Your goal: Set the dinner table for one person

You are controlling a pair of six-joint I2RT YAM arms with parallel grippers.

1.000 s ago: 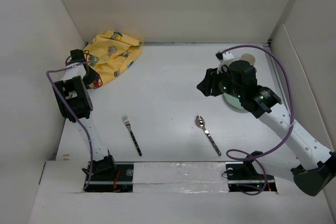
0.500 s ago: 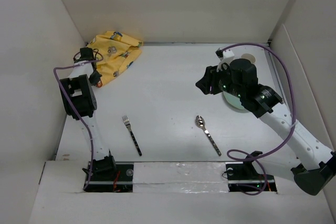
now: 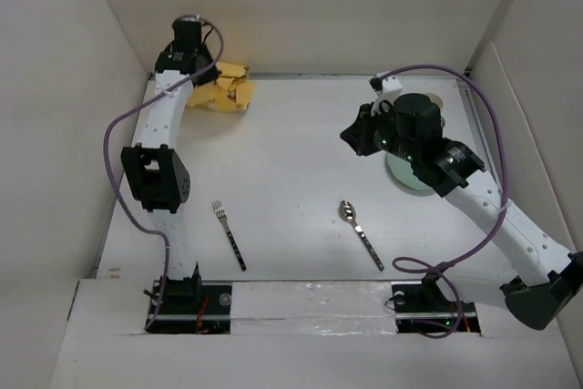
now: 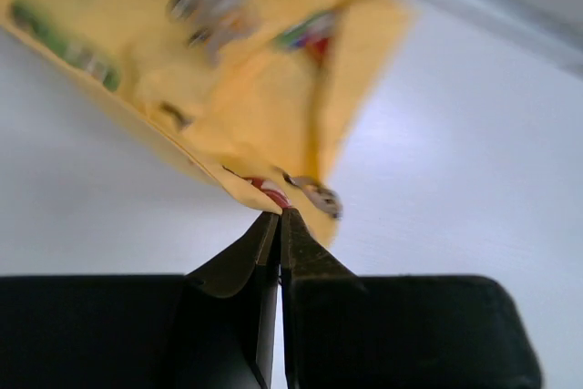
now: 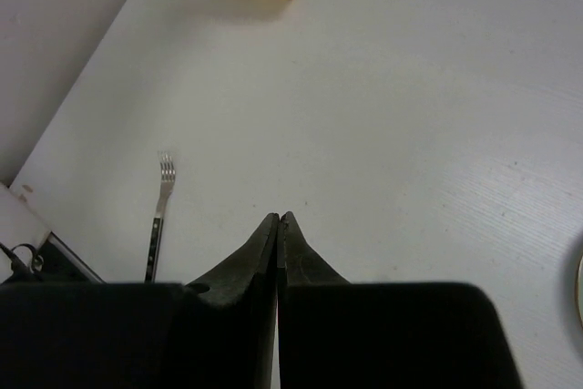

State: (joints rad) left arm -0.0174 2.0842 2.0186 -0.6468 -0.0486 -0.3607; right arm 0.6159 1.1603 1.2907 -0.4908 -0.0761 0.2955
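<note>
The yellow car-print cloth (image 3: 230, 90) hangs bunched at the back left of the white dinner table (image 3: 291, 143). My left gripper (image 3: 202, 75) is shut on its lower edge; in the left wrist view the cloth (image 4: 255, 70) rises from the pinched fingertips of that gripper (image 4: 281, 214), blurred. A fork (image 3: 230, 235) lies near the front left and a spoon (image 3: 361, 235) near the front middle. My right gripper (image 3: 352, 137) hovers over the table's right half. In the right wrist view this gripper (image 5: 280, 217) is shut on nothing, and the fork (image 5: 160, 211) lies to its left.
A pale green plate (image 3: 406, 176) sits under my right arm, partly hidden by it. A cup (image 3: 438, 99) peeks out behind that arm near the right wall. White walls bound the table on three sides.
My left gripper shut on the cloth and swung it up and toward the back wall, bunching it. My right gripper went from open to shut and shifted slightly.
</note>
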